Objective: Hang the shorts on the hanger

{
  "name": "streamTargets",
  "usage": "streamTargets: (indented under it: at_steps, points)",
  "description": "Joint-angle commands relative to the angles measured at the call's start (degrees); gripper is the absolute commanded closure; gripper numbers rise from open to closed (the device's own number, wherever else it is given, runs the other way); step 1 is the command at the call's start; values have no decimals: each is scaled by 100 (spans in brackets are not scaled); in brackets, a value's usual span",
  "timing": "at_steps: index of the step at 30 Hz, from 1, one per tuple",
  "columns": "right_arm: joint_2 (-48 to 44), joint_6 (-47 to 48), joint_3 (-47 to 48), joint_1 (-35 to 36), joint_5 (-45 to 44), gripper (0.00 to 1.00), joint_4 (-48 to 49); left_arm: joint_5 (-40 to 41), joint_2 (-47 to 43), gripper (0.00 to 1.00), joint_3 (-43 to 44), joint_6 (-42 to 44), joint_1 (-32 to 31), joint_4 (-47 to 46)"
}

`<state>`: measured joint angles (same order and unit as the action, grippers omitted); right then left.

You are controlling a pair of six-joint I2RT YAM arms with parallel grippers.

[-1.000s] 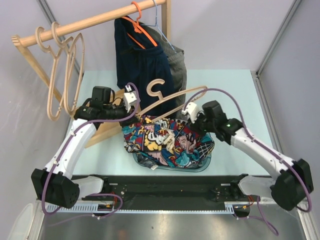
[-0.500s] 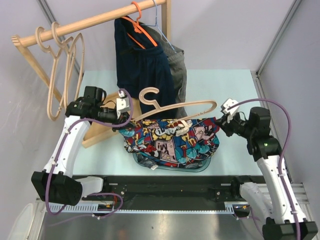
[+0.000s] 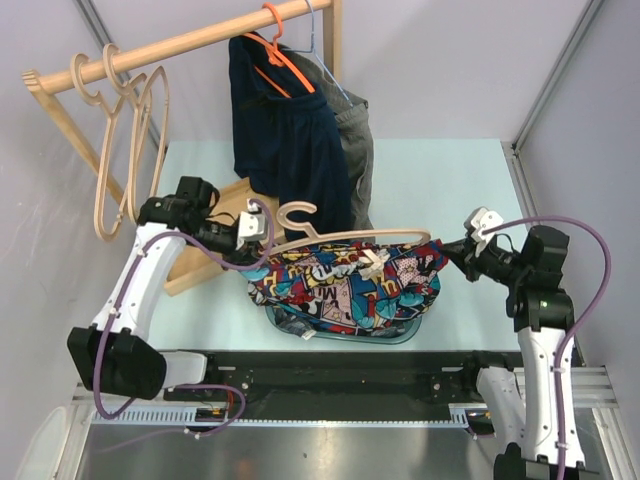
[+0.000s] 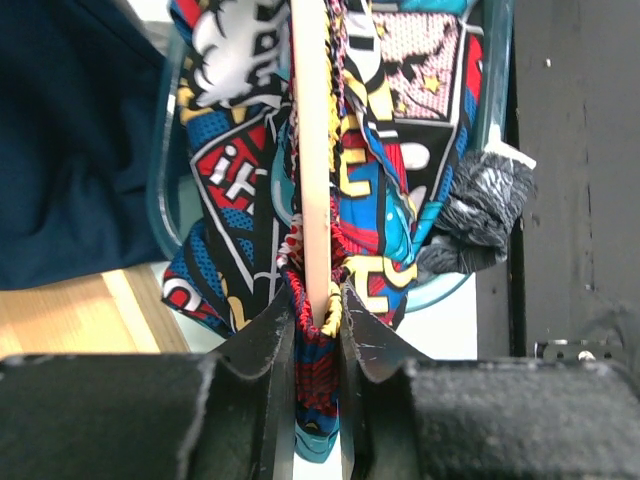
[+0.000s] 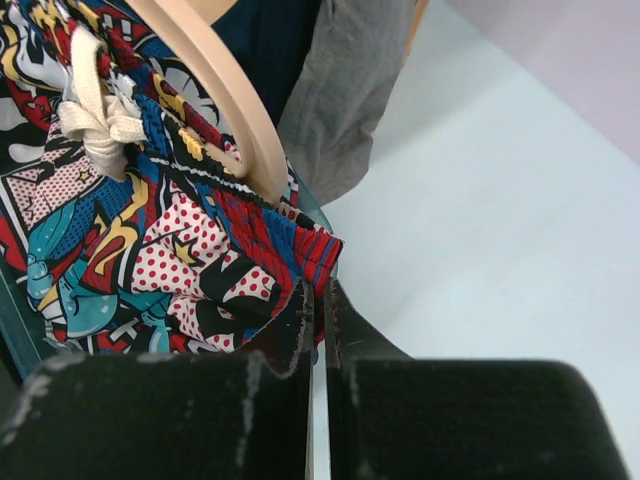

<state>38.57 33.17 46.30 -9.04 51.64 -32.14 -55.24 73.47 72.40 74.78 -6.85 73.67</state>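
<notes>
Bright comic-print shorts (image 3: 342,290) hang stretched along the tilted beige wooden hanger (image 3: 340,238).

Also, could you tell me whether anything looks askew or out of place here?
Mildly: the hanger lies tilted through the shorts waistband, its hook off toward the left gripper, and a grey-patterned cloth bunches over the rim of the tray.

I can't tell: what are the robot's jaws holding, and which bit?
Left jaws pinch one end of the hanger plus the shorts waistband; right jaws pinch the waistband's other end.
</notes>
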Motion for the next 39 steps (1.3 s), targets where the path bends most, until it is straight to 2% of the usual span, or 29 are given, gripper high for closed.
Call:
streamTargets:
  at_steps: [1, 4, 9, 14, 24, 30, 33, 38, 39]
  points:
    - [-296, 620, 28, -256, -445, 100, 428, 1155, 79, 100, 37, 336, -96, 658]
    - [-472, 1006, 28, -256, -217, 100, 410, 1183, 229, 100, 81, -7, -150, 570]
    - [-798, 1919, 28, -256, 162, 100, 51, 1427, 246, 100, 37, 307, -299, 639]
    - [-807, 2150, 28, -274, -39, 100, -205, 1551, 176, 100, -68, 1063, -290, 895]
    - [-728, 2458, 28, -581, 399, 100, -205, 2588, 563, 100, -218, 1100, -308, 948]
    - [-763, 2369, 185, -555, 838, 100, -55, 2888, 537, 100, -200, 223, -869, 211]
    - [-781, 2588, 282, -511, 1041, 100, -318, 2502, 510, 100, 37, -367, -1213, -54]
    - [-815, 3836, 371, -327, 1234, 100, -1502, 1825, -51, 100, -93, -746, -1310, -616]
    - [-833, 4333, 371, -301, 1243, 100, -1680, 1702, -183, 100, -164, -789, -1310, -730]
